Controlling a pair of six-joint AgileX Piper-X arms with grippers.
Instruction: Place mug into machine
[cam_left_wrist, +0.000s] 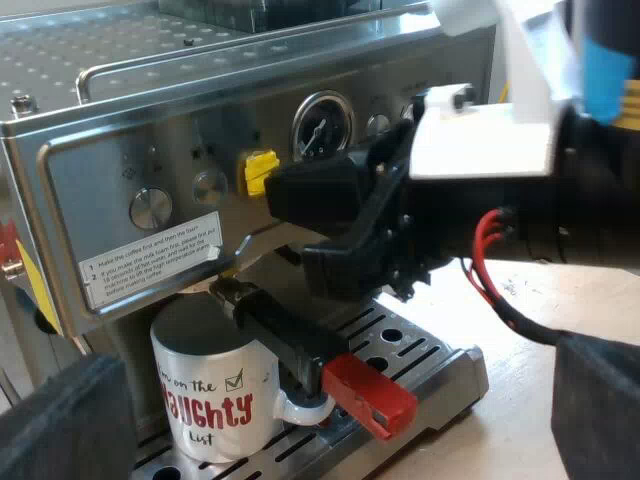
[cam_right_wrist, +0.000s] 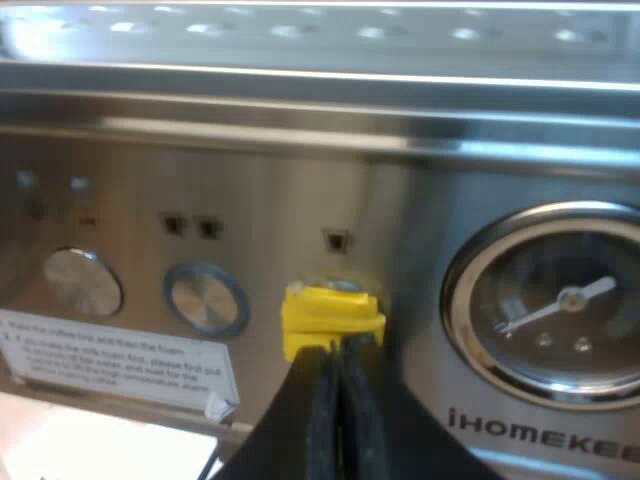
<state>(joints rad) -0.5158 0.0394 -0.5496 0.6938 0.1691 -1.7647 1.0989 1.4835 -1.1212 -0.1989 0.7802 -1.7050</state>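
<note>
Left wrist view: the left hand (cam_left_wrist: 325, 425) is spread wide, and its two dark fingers (cam_left_wrist: 60, 420) stand far apart with nothing between them in grip. The mug (cam_left_wrist: 205, 390) stands ahead of this hand, within the span of the fingers and nearer to one of them. It is apart from both.

The mug is upright on the slotted drip tray (cam_left_wrist: 430, 360) of the espresso machine (cam_left_wrist: 100, 160), directly below the locked-in holder (cam_left_wrist: 285, 330). It is set well away from the tray's rounded corner, which is the corner that borders the pale worktop (cam_left_wrist: 500, 420). The mug is glossy white and cylindrical, with red and black lettering and a small loop grip. The holder's dark handle passes close over the mug's rim and ends in a red block (cam_left_wrist: 370, 392).

The right hand (cam_left_wrist: 275, 192) is at the machine's front panel, well above the mug.

Right wrist view: the fingers of the right hand (cam_right_wrist: 335, 400) are pressed together. Their tips meet the lower edge of the yellow button (cam_right_wrist: 330, 315).

The panel is brushed steel. It carries two round metal knobs (cam_right_wrist: 82, 282), a chrome-ringed pressure gauge (cam_right_wrist: 560, 305) with a dark dial, and a white instruction label (cam_left_wrist: 150, 262) with one peeling corner.
</note>
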